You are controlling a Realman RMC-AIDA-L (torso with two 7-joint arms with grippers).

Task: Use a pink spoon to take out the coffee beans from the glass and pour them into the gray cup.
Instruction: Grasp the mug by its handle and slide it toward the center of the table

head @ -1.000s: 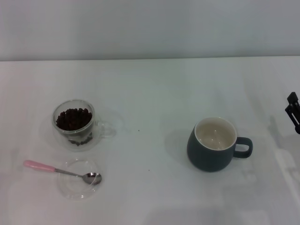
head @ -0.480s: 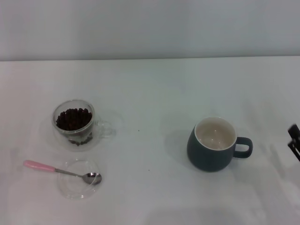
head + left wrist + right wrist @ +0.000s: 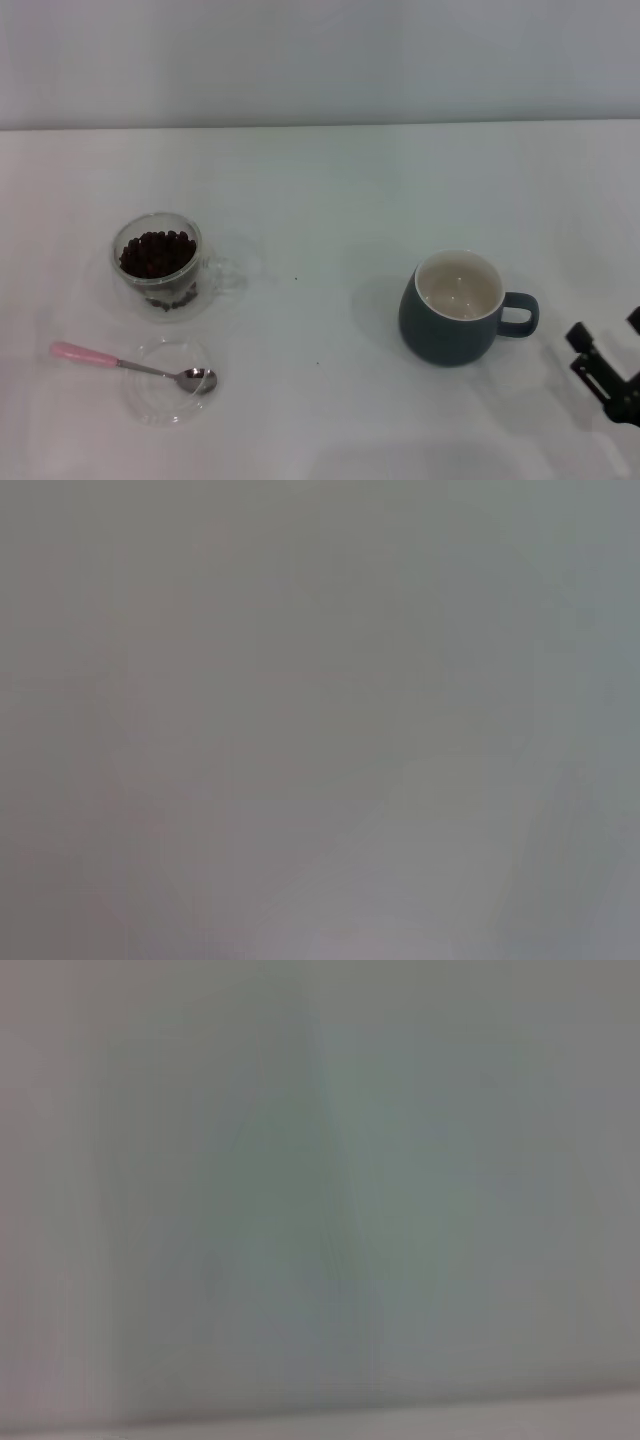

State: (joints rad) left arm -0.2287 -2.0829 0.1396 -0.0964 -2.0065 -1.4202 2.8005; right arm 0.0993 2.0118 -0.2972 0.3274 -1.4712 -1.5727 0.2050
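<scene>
The glass (image 3: 160,263) stands at the left of the white table, full of coffee beans (image 3: 157,253), its clear handle pointing right. The pink spoon (image 3: 130,366) lies in front of it, its metal bowl resting on a flat clear glass disc (image 3: 167,382) and its pink handle pointing left. The gray cup (image 3: 458,307) stands at the right, upright and empty, its handle pointing right. My right gripper (image 3: 606,340) is low at the right edge, right of the cup's handle and apart from it, open and empty. My left gripper is out of view. The left wrist view shows only blank grey, the right one grey with a pale strip along the bottom.
The white table (image 3: 320,200) runs back to a pale wall. A few tiny dark specks lie on the table between the glass and the cup.
My right gripper has moved down the right edge toward the table's front, from level with the cup's rim to in front of its handle. The glass, spoon and cup have not moved.
</scene>
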